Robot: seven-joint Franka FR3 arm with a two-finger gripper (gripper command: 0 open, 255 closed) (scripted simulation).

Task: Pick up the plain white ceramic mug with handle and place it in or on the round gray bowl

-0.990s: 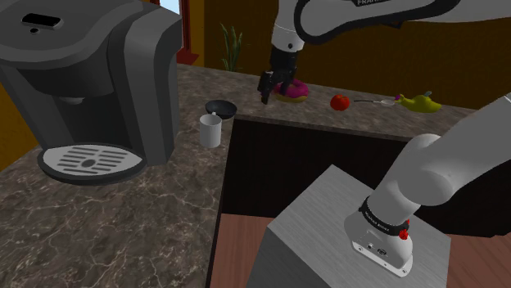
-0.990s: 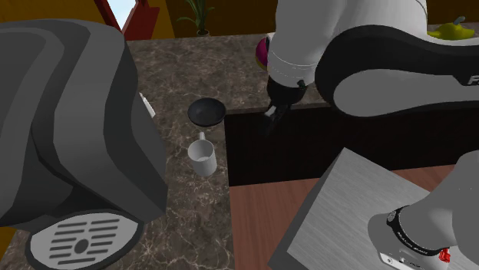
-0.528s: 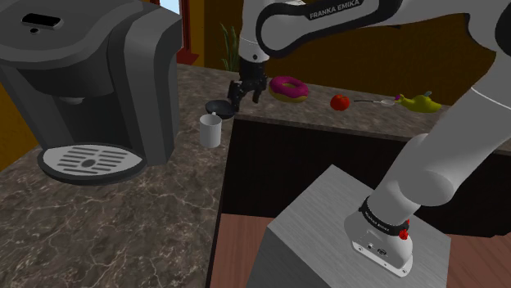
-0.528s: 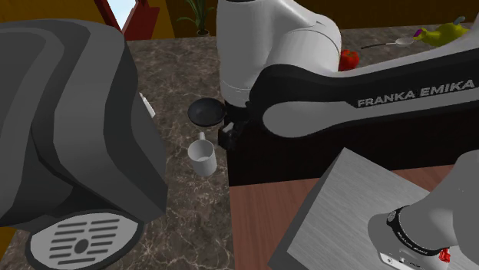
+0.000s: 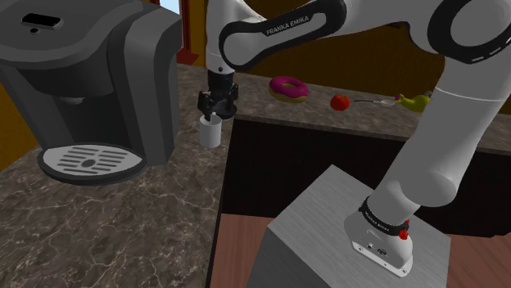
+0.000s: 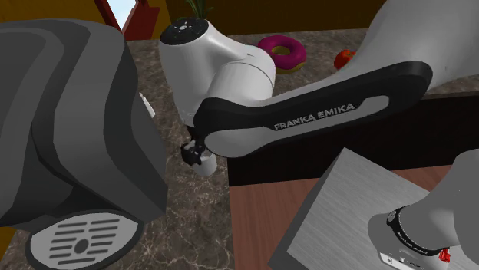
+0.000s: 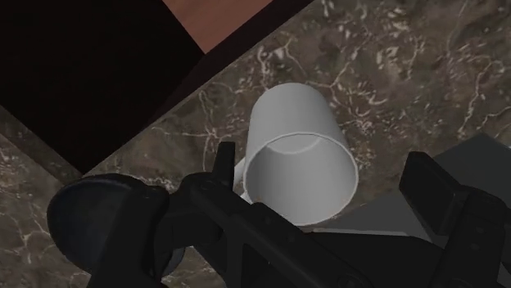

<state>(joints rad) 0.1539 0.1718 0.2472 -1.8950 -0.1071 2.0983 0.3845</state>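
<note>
White mug [image 5: 210, 133], plain, sits on marbled countertop [image 5: 123, 221] beside coffee machine [image 5: 90, 65], gripper [image 5: 217, 111] just above it. Second exterior view: arm [image 6: 307, 115] hides most of the mug. Wrist view: mug empty inside, fingers [image 7: 431, 192] apart, one each side of rim.

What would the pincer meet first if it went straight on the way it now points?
The white mug. It stands upright on the marbled counter, straight ahead of the open pincer. Its rim would probably be touched first, though the gap left is hard to judge.
</note>
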